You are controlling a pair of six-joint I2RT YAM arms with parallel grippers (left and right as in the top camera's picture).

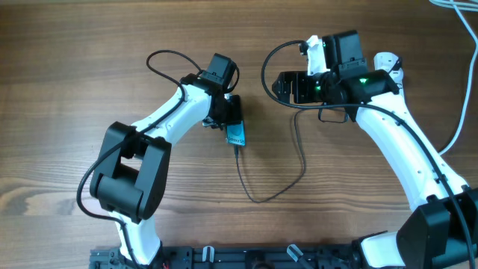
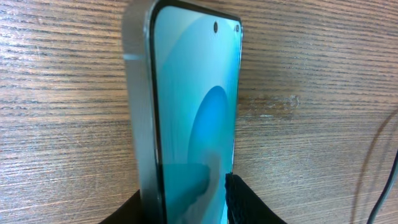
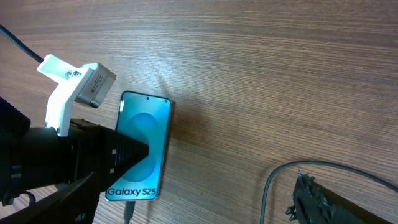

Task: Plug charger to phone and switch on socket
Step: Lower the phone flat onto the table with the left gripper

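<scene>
The phone is tilted up on its long edge with its turquoise screen facing right and the "Galaxy" end toward the front. My left gripper is over its far end. In the left wrist view, one finger lies against the phone's silver edge and the other overlaps its screen edge; I cannot tell whether they still press it. The charger's connector sits in the phone's bottom port. Its thin black cable loops forward, then runs back toward my right gripper, which is open and empty. The socket peeks out white behind the right arm.
A thicker white cable runs down the table's right side. The right gripper's finger hangs beside a bend of the black cable. The left arm's white camera mount stands just left of the phone.
</scene>
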